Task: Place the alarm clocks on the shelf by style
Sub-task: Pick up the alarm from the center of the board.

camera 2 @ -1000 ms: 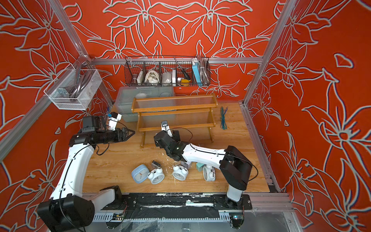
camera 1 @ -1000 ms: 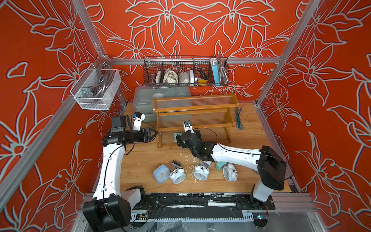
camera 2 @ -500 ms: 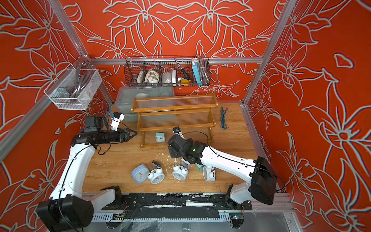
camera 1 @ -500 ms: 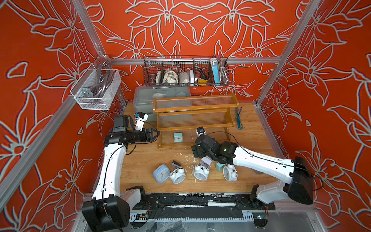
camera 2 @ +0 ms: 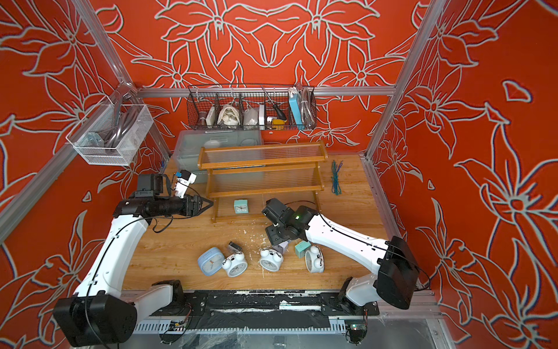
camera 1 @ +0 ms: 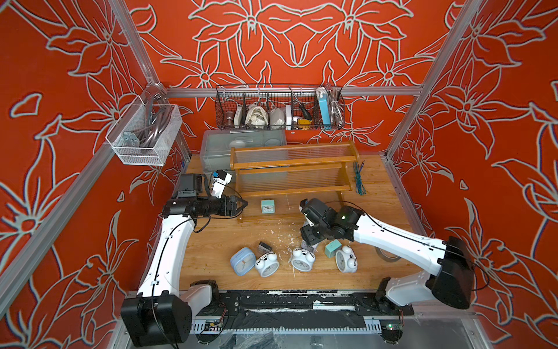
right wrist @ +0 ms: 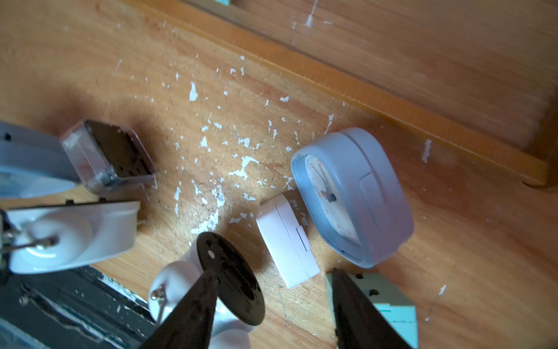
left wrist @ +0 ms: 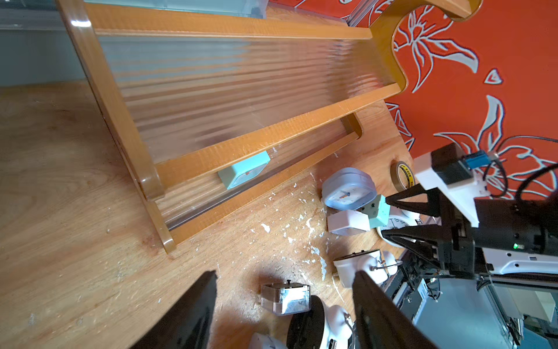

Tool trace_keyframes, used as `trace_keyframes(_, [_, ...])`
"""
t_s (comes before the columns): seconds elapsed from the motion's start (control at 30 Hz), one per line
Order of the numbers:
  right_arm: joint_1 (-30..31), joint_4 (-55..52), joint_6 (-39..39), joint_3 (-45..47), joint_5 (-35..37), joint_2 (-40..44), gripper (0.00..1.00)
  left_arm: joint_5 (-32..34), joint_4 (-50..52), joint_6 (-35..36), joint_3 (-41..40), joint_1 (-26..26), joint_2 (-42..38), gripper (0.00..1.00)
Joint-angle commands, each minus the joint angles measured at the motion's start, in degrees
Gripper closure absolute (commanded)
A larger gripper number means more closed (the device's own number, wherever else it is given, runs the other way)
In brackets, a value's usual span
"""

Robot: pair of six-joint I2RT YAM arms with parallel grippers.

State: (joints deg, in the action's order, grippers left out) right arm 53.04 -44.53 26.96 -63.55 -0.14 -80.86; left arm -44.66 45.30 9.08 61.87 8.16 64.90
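**Right arm over the pile, next cube not yet taken**

Shelf (camera 1: 290,163): one teal cube (camera 1: 267,206) stands upright on the bottom tier, toward the left end. Everything else lies on the table (camera 1: 211,250) in front. That is three bell clocks (camera 1: 303,259), a blue clock (camera 1: 242,261) near the dark cube (camera 1: 263,246), and a second blue clock (right wrist: 353,193) under the right arm.

Right gripper (right wrist: 273,274): pointed down over the pile, jaws partly apart, nothing between them. The white cube (right wrist: 287,241) lies just ahead of the gap, just beside the second blue clock. A loose teal cube (right wrist: 389,302) sits beside one finger, outside the gap.

Left gripper (camera 1: 244,206): level by the shelf's left end, jaws apart, empty.

Judgement: a cube pick is in hand, but I cannot tell which cube.
- Centre on one cube only, with the jaws across its flat sides.
- Keep clear of the bell clock's black back by the other finger.
- Lift straight up so nothing nearby gets dragged.
- Set the cube upright next to the teal cube on the same tier, face forward.
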Motion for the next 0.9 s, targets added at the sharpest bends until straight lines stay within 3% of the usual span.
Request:
trace_keyframes(0.0, [-3.0,-0.2,-8.0,1.8,-7.9,-0.7,0.39,-0.3,0.0,0.9,-0.4,-0.5,0.3,0.28])
trace_keyframes(0.3, [-3.6,-0.4,-15.2,1.8,-9.7,-4.9,0.43,-0.2,0.3,0.9,-0.5,-0.6,0.5,0.28])
trace_keyframes(0.87, [-3.5,2.9,-15.8,4.1,-8.4,-9.6,0.49,0.1,0.6,0.8,-0.6,-0.6,0.2,0.28])
